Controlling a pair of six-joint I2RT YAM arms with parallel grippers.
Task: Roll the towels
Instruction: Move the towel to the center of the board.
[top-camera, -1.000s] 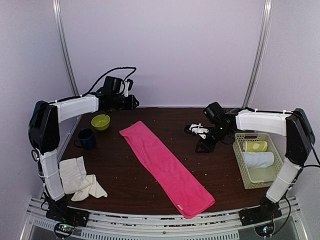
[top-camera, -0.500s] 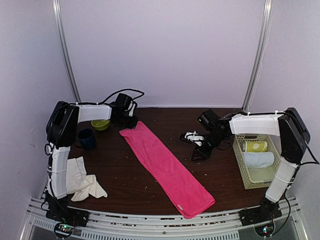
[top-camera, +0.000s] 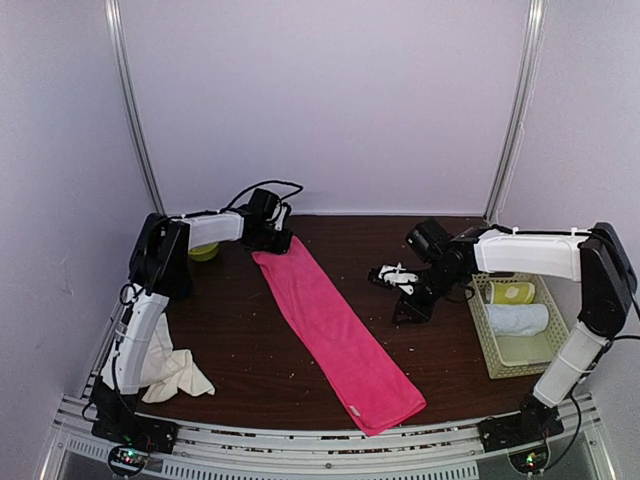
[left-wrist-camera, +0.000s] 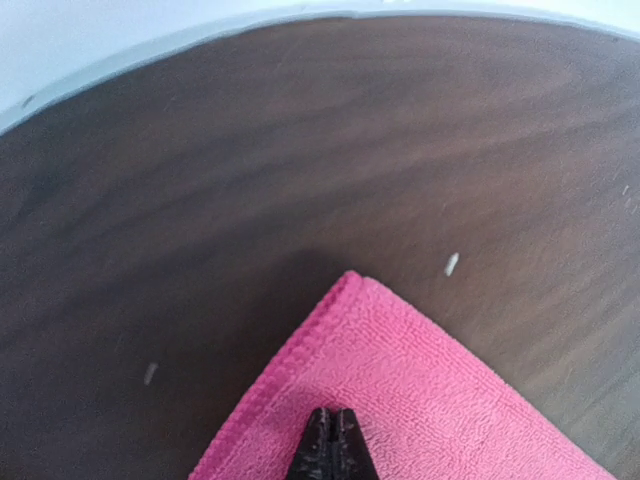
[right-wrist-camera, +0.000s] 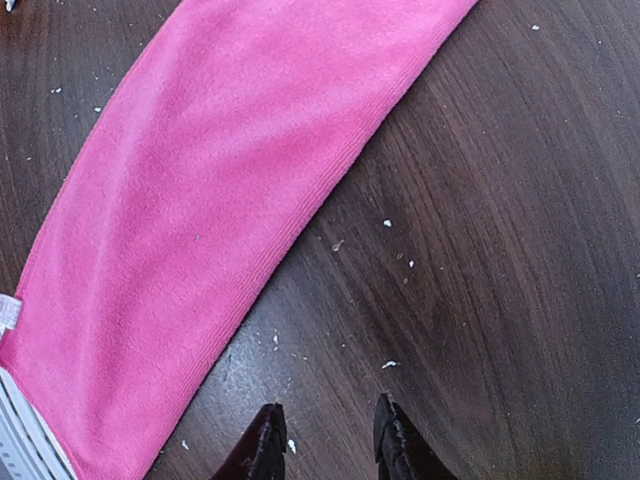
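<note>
A bright pink towel (top-camera: 335, 330) lies flat and stretched out diagonally across the dark table, from the far left toward the near edge. My left gripper (top-camera: 280, 240) is at its far end. In the left wrist view its tips (left-wrist-camera: 333, 440) are shut and pressed into the pink towel (left-wrist-camera: 430, 400) just behind the corner. My right gripper (top-camera: 395, 275) hovers open over bare wood to the right of the towel; the right wrist view shows nothing between its fingers (right-wrist-camera: 328, 440), with the pink towel (right-wrist-camera: 200, 180) to their left. A cream towel (top-camera: 170, 365) lies crumpled by the left arm's base.
A pale basket (top-camera: 482, 325) at the right holds a yellow-green roll (top-camera: 512, 292) and a white roll (top-camera: 518, 318). A green bowl (top-camera: 203, 252) peeks out behind the left arm at the far left. Small white crumbs dot the table.
The left arm swung right onto the pink towel's far corner and its jaws closed. The towel's far end shifted slightly right. The right gripper barely moved.
</note>
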